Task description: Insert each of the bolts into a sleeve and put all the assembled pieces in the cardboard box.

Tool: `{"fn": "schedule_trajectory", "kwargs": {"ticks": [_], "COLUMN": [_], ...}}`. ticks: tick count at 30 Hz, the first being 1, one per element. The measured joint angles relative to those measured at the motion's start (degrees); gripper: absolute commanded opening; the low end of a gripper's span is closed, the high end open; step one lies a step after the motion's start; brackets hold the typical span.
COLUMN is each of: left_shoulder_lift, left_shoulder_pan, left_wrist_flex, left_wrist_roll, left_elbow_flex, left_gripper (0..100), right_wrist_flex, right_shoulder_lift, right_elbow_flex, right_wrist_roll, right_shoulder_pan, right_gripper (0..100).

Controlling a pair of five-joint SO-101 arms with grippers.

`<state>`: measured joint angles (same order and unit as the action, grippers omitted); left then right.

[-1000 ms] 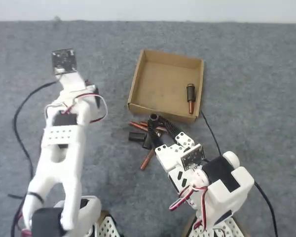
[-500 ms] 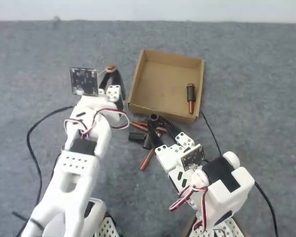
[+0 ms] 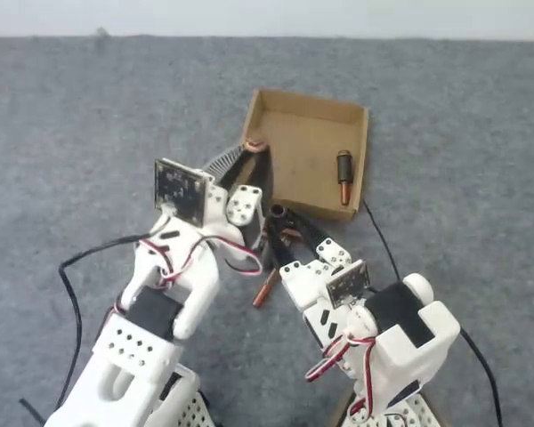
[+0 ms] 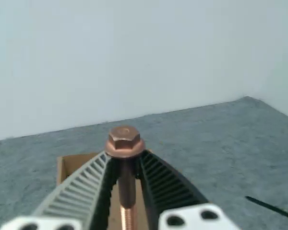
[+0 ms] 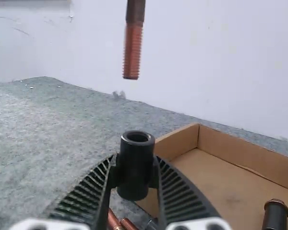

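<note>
Both arms are white printed-plastic shells (image 3: 133, 356) built around black servo blocks (image 3: 400, 311), with looped red-and-white wires (image 3: 231, 260). A thin black cable (image 3: 67, 285) runs beside the left one. Each wrist carries a small square circuit board (image 3: 180, 189). The ribbed gripper fingers (image 5: 177, 191) look black, perhaps dark grey. Their white mounts (image 4: 192, 218) show round holes.
</note>
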<state>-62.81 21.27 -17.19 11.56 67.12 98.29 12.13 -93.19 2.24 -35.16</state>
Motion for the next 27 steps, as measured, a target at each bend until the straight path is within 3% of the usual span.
{"fn": "schedule_trajectory", "kwargs": {"ticks": [16,27], "left_shoulder_lift": [-0.9,-0.9], "left_shoulder_pan": [5.4,5.5], "left_wrist_flex": [-0.2,-0.2], "left_wrist_roll": [0.2,0.4], "left_elbow_flex": [5.9,5.9], "left_gripper": [1,1], "right_wrist_flex": [0.0,0.0], "right_shoulder_lift": [0.0,0.0], "right_elbow_flex": [0.0,0.0], "right_wrist_roll": [0.0,0.0], "right_shoulder_pan": [0.0,0.0], "right_gripper": [0.6,0.6]}}
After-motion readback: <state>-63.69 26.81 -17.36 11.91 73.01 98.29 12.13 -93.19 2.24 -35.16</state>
